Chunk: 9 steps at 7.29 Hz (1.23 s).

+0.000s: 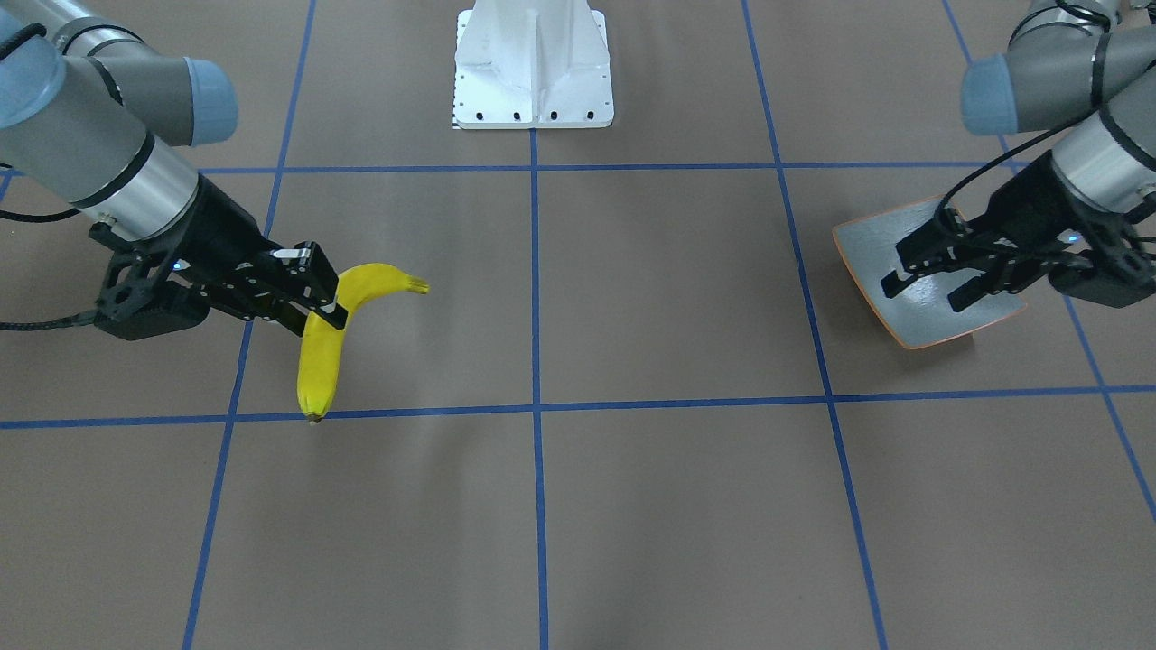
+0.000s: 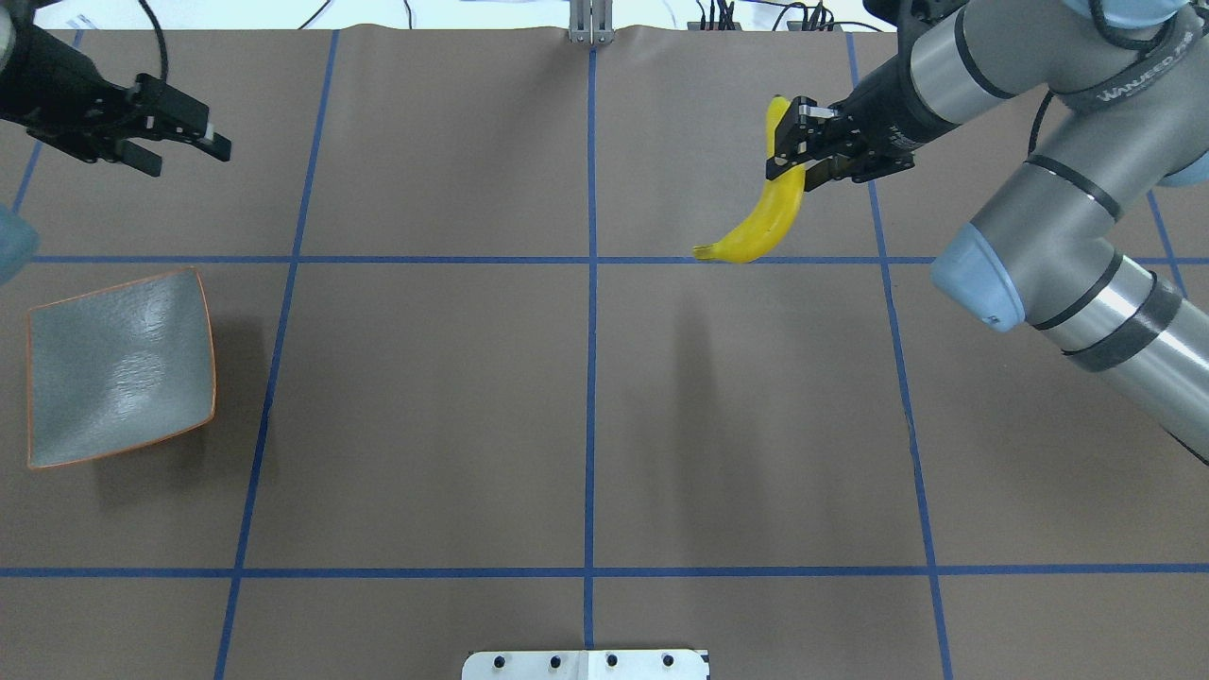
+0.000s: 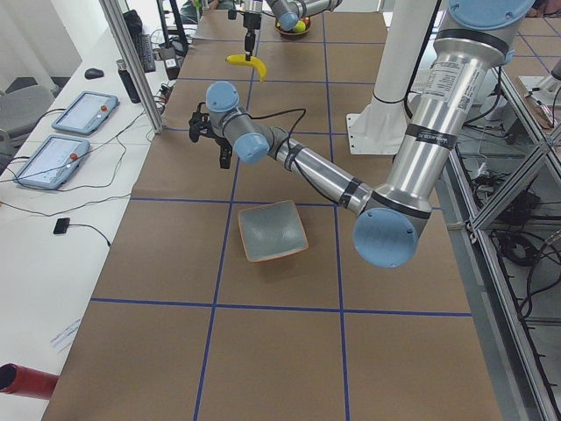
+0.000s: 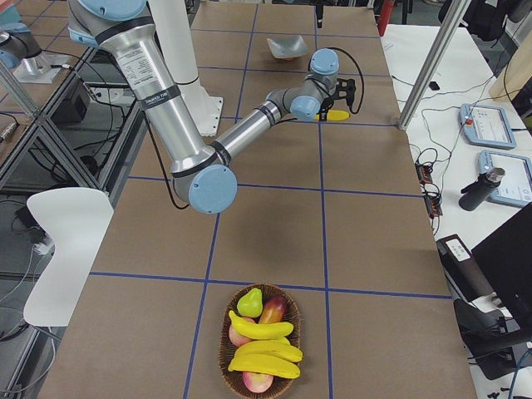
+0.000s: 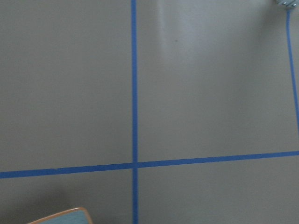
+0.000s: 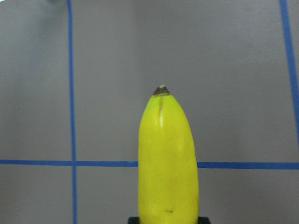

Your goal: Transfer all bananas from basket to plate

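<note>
Bananas (image 4: 266, 349) and a pear (image 4: 249, 302) fill the basket (image 4: 221, 357); right gripper (image 2: 790, 144) holds another banana (image 2: 763, 227).

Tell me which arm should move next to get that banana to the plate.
Right, probably: the right gripper is shut on the banana, lifted off the table. The empty plate lies across the table, near the open left gripper, which holds nothing.
</note>
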Available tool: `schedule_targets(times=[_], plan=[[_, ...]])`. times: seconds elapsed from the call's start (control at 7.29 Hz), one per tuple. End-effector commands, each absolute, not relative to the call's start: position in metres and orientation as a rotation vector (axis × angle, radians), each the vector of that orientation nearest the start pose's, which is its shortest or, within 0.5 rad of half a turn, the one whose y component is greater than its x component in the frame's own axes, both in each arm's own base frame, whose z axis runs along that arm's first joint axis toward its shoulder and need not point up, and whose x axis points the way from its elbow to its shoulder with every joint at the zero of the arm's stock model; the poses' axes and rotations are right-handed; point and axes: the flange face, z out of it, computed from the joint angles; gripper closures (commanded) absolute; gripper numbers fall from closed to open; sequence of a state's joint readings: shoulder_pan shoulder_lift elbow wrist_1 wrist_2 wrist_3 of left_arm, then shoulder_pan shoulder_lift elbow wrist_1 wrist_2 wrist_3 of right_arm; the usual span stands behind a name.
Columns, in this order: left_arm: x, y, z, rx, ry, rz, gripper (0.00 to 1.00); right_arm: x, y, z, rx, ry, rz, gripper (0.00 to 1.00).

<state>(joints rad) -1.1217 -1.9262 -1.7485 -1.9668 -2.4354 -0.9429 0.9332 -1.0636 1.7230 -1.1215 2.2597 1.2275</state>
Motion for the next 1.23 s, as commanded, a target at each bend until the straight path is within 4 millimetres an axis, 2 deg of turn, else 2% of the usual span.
schedule_targets(times=[0.0, 0.27, 0.41, 0.55, 0.69, 0.82, 1.1], plan=[[0.267, -0.556, 0.264, 0.118, 1.273, -0.035, 0.00, -0.374, -0.516, 0.201, 0.211, -1.335, 0.216, 1.00], [0.294, -0.548, 0.245, 0.142, 1.373, 0.000, 0.00, -0.424, -0.482, 0.166, 0.228, -1.406, 0.261, 1.00], [0.305, -0.546, 0.236, 0.172, 1.408, 0.038, 0.00, -0.442, -0.473, 0.158, 0.223, -1.414, 0.239, 1.00], [0.307, -0.547, 0.231, 0.190, 1.427, 0.055, 0.00, -0.454, -0.468, 0.143, 0.240, -1.461, 0.214, 1.00], [0.305, -0.544, 0.228, 0.205, 1.447, 0.068, 0.00, -0.467, -0.450, 0.142, 0.282, -1.523, 0.198, 1.00], [0.307, -0.540, 0.225, 0.192, 1.474, 0.055, 0.00, -0.474, -0.441, 0.141, 0.313, -1.571, 0.192, 1.00], [0.327, -0.514, 0.217, 0.167, 1.556, 0.093, 0.00, -0.479, -0.443, 0.152, 0.356, -1.673, 0.161, 1.00]])
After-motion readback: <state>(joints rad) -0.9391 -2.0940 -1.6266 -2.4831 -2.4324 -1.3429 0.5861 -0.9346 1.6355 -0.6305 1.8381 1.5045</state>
